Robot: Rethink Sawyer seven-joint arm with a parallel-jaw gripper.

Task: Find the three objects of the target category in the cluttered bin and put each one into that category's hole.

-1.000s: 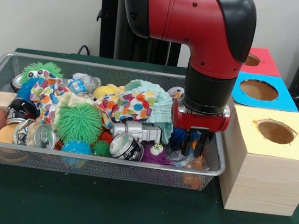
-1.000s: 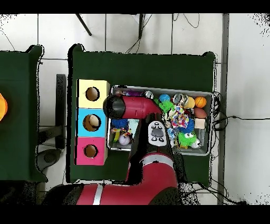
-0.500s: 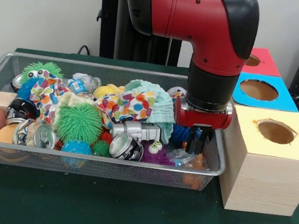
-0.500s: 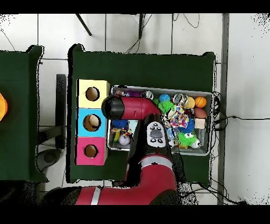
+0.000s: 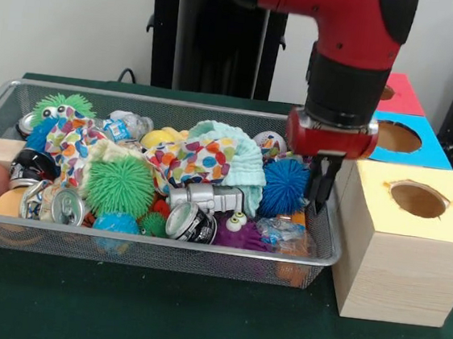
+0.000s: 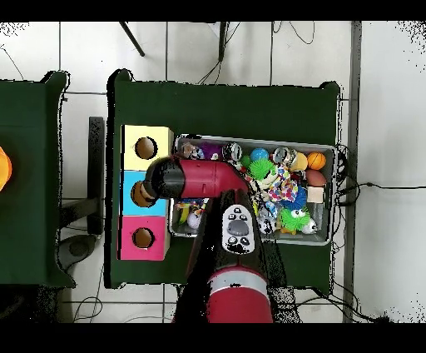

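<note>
At the box-side end of the bin: the red and black arm's gripper (image 5: 318, 197) hangs over the wire-mesh bin, just inside its end wall by the yellow-topped wooden box (image 5: 400, 252).
Gripper state: the dark fingers show as one narrow shape in the front view; whether they are apart, together or clamped on something cannot be told.
Hidden in overhead view: the arm covers the gripper, part of the blue-topped box (image 6: 131, 202) and the box-side end of the bin.
Cut off: the arm's upper part leaves the front view at its top edge; the red-topped box (image 5: 398, 92) is half concealed behind the arm.
Blue spiky ball (image 5: 283, 186): round, covered in soft spikes, lying inside the bin just beside the gripper, against the pale green cloth (image 5: 242, 159).
Green spiky ball (image 5: 120, 185): larger, near the bin's middle, beside the silver cans (image 5: 191, 222).
Crumpled clear wrapper (image 5: 283, 234): below the blue ball at the bin's front wall; contents hard to make out.
Target category: cannot be told.
</note>
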